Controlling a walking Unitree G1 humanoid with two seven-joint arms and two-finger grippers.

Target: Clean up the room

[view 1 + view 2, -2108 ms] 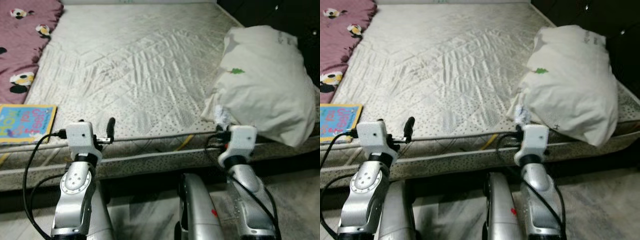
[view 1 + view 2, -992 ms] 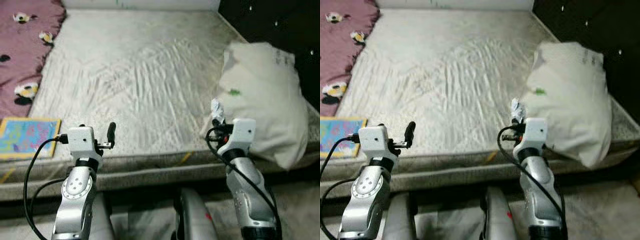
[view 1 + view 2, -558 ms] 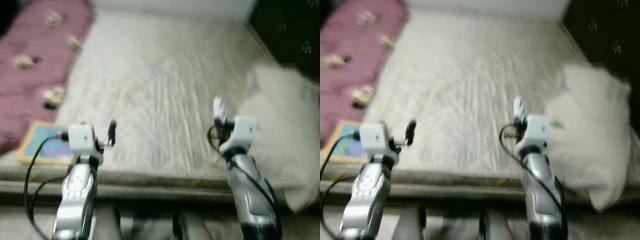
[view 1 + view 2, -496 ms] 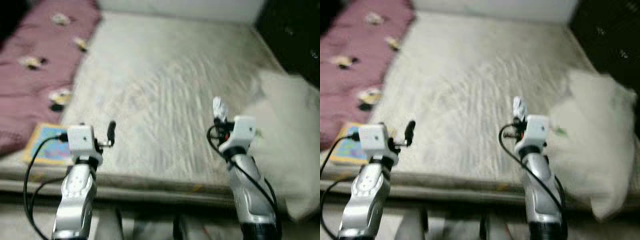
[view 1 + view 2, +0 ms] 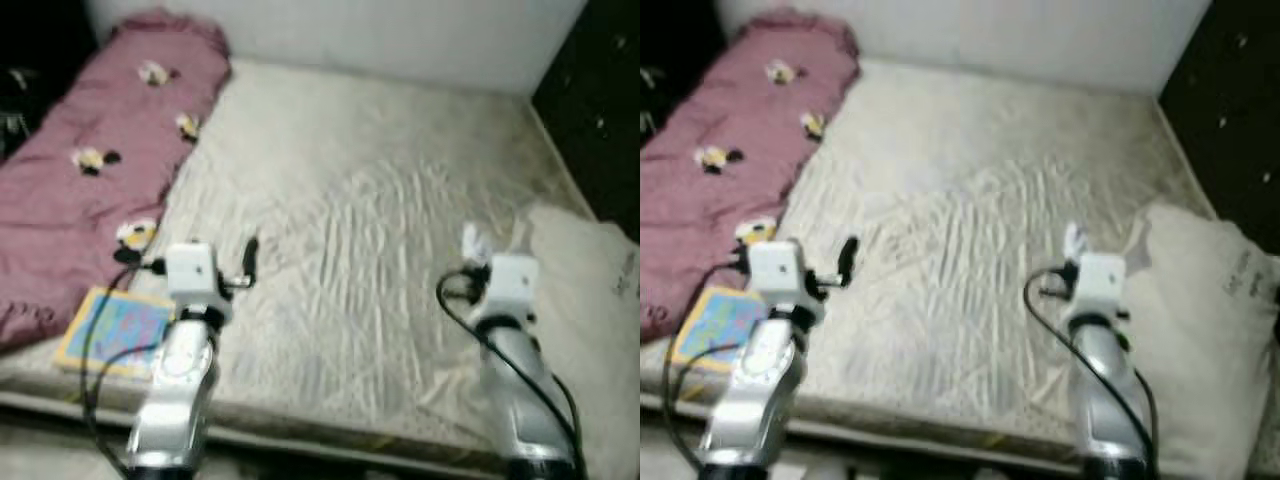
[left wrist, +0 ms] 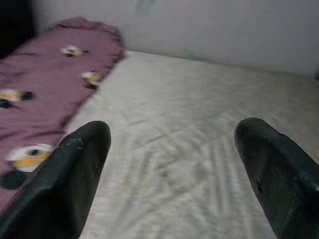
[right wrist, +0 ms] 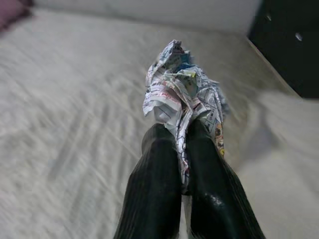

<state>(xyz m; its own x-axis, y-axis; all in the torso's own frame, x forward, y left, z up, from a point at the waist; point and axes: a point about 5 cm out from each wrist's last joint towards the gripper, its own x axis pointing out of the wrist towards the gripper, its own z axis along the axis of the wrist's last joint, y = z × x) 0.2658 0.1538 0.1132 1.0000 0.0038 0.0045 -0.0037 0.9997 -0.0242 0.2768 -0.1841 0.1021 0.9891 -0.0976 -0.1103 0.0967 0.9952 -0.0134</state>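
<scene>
Right end effector (image 7: 182, 137) pinching crumpled paper wrapper (image 7: 182, 92) over bed (image 5: 350, 240), pillow (image 5: 1210, 320) beside it, left end effector (image 6: 174, 154) spread wide, w/ nothing held

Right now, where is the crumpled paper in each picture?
Left eye view: crumpled paper above the right gripper, beside the white pillow.
Right eye view: same spot.
Right wrist view: pinched between the black fingers.
Left wrist view: not there.
Shared landmark: the pink blanket.

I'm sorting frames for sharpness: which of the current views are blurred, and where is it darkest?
Both eye views are soft with motion blur; the mattress creases and the book smear. Right wrist view: crumpled paper fairly sharp, background blurred. Left wrist view: mildly soft. Darkest: the top corners of the eye views.
</scene>
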